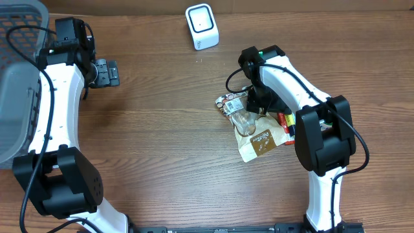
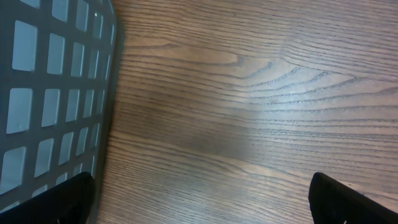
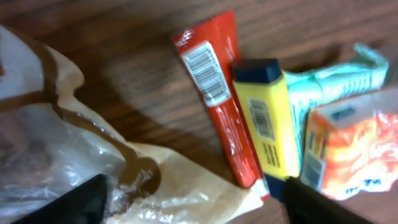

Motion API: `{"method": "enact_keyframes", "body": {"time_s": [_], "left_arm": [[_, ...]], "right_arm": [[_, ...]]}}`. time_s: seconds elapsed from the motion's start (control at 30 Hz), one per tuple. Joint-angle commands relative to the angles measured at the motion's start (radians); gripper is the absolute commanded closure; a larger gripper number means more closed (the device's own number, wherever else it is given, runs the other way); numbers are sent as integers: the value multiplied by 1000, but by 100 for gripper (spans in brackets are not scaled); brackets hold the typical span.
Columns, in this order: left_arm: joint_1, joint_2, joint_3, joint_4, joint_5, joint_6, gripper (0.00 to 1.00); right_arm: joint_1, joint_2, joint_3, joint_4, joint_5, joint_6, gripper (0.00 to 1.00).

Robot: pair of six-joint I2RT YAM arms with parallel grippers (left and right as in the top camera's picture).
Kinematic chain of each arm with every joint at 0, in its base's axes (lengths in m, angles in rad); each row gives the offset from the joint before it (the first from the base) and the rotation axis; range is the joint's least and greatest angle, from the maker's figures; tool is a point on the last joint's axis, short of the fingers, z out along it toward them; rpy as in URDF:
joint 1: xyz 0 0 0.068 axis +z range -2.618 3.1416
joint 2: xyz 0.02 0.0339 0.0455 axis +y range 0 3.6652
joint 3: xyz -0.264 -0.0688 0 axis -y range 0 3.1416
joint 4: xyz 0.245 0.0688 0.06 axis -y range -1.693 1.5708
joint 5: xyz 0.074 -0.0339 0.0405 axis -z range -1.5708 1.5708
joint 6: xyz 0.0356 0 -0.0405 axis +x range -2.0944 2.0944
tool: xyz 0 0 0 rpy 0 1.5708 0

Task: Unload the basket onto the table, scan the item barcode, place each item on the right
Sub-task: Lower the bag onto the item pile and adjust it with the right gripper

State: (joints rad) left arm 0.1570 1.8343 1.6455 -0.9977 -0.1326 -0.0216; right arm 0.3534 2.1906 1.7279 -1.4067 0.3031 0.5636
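A: The right claw (image 3: pixel 199 202) is hanging with its fingers spread wide, gripping nothing, just above the crinkly bag (image 3: pixel 74 155).
B: That bag is lying on the table (image 1: pixel 162 129), beside a red packet (image 3: pixel 217 93) and a yellow box (image 3: pixel 267 118), well apart from the scanner (image 1: pixel 202 26).
A: The left claw (image 2: pixel 199 205) is gaping too, next to the basket (image 2: pixel 56 93).
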Motion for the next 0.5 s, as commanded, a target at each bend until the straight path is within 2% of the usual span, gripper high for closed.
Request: {"method": "enact_keyframes", "body": {"time_s": [0.0,0.07,0.17,0.2,0.23,0.37,0.4,0.43,0.47], "left_arm": [[0,1,17,4,-5,18,0],[0,1,17,3,-5,18,0],[0,1,17,4,-5,18,0],[0,1,17,3,-5,18,0],[0,1,17,3,-5,18,0],[0,1,17,3,-5,18,0],[0,1,17,4,-5,18,0],[0,1,17,3,-5,18,0],[0,1,17,3,-5,18,0]], "right_arm": [[-3,-25,20,-19,10,3,38],[-6,-25,20,-28,10,3,53],[-10,-25,20,-47,13,3,54],[-13,-25,20,-54,14,3,58],[-14,-26,20,-60,14,3,65],[-13,-69,21,-27,5,-39,69],[-10,-84,23,-16,-8,-54,76],[-7,-100,23,-4,-29,-73,90],[-4,-115,24,11,-63,-95,96]]}}
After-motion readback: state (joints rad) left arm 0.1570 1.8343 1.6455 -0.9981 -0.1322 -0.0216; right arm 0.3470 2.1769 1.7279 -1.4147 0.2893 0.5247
